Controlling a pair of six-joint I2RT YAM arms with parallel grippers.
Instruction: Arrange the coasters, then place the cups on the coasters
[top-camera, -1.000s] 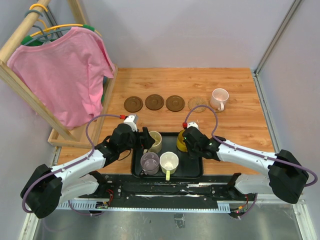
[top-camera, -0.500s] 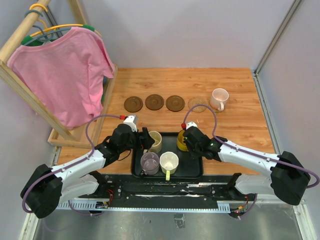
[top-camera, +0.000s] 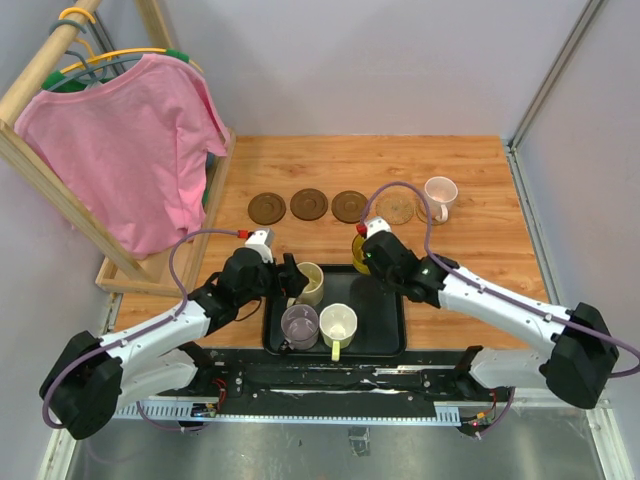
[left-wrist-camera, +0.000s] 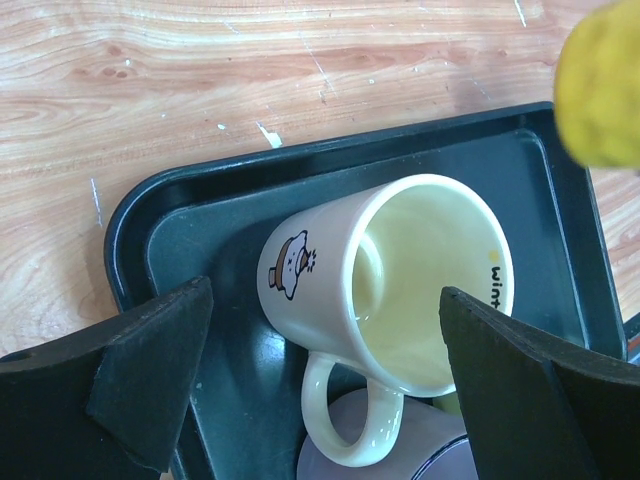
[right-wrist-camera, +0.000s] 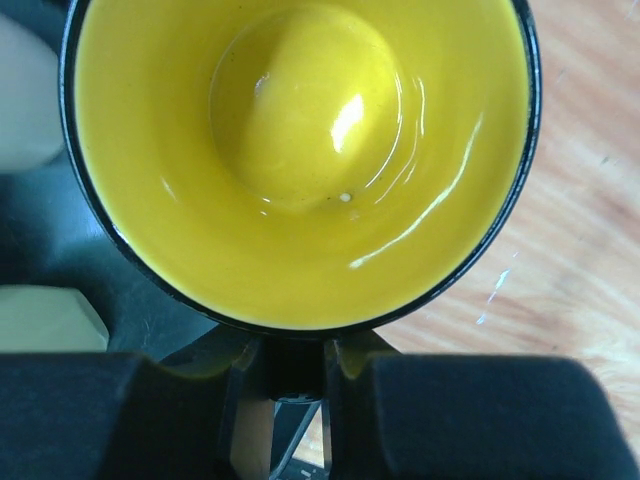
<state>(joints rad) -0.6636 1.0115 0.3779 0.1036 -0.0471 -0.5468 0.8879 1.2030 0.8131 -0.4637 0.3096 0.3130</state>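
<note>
5 cups in view. 3 sat in the black tray (top-camera: 380, 305) at the near bench (top-camera: 470, 260) edge: cream cup (left-wrist-camera: 400, 290) at its far-left corner, grey-lilac cup (top-camera: 299, 324) and white cup (top-camera: 338, 323) just beside each other along the near rim.

The left end effector (left-wrist-camera: 325, 295) stood wide apart, 1 finger on either side of the cream cup, neither pad touching it.

The right end effector (top-camera: 368, 254) was clamped on the handle of the amber cup (right-wrist-camera: 300, 150). That cup hung at the tray's far edge, part over tray, part over bare wood. It was held in the air, not touching down.

Bare wood ran between the tray and the coaster row: 3 dark brown coasters (top-camera: 309, 204), then 1 tan coaster (top-camera: 396, 209), near each other, not touching. The pink cup (top-camera: 439, 194) stood at the row's right end on what looked like a 2nd tan disc. The right arm's cable (top-camera: 400, 186) arced over the tan coaster.

At the left edge a rack (top-camera: 40, 65) with a pink shirt (top-camera: 130, 140) crowded the bench.

Cream cup print: small cartoon figure outside, letters "wint" inside the rim, rest cut off.
</note>
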